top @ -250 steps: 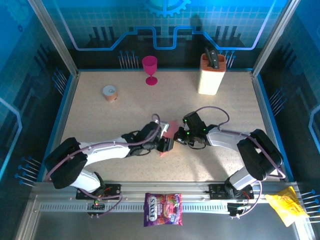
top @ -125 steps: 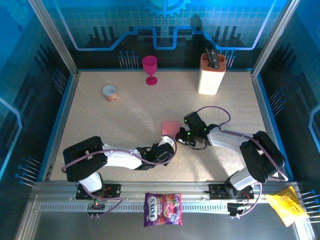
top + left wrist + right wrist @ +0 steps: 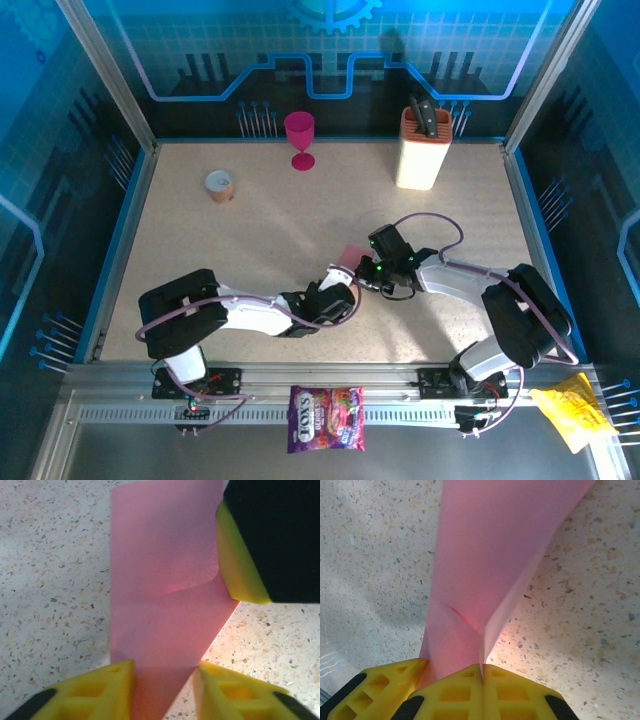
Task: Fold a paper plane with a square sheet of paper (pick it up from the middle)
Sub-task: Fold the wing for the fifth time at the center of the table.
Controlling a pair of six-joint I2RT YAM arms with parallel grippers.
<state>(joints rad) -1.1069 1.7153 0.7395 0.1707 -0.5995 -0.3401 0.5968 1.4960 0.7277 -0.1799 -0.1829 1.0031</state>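
Observation:
The salmon-pink square sheet of paper (image 3: pixel 349 254) is partly folded and lifted off the table near the middle. My right gripper (image 3: pixel 366 268) is shut on its edge; in the right wrist view the sheet (image 3: pixel 490 545) rises from the pinched fingertips (image 3: pixel 482 672). My left gripper (image 3: pixel 342 293) sits at the sheet's near end. In the left wrist view its two yellow fingers (image 3: pixel 100 692) stand apart, open, with the narrow end of the paper (image 3: pixel 160 580) passing between them (image 3: pixel 165 690). The right gripper's finger (image 3: pixel 240 555) presses the sheet at the upper right.
A magenta goblet (image 3: pixel 299 135) and a cream knife block (image 3: pixel 421 150) stand at the back. A small roll (image 3: pixel 219 185) lies at the back left. A purple candy bag (image 3: pixel 326 418) and a yellow wrapper (image 3: pixel 572 412) rest on the near rail.
The left arm has lowered and turned its gripper at the sheet's near end, now with narrower jaws. The right gripper has stayed shut on the paper.

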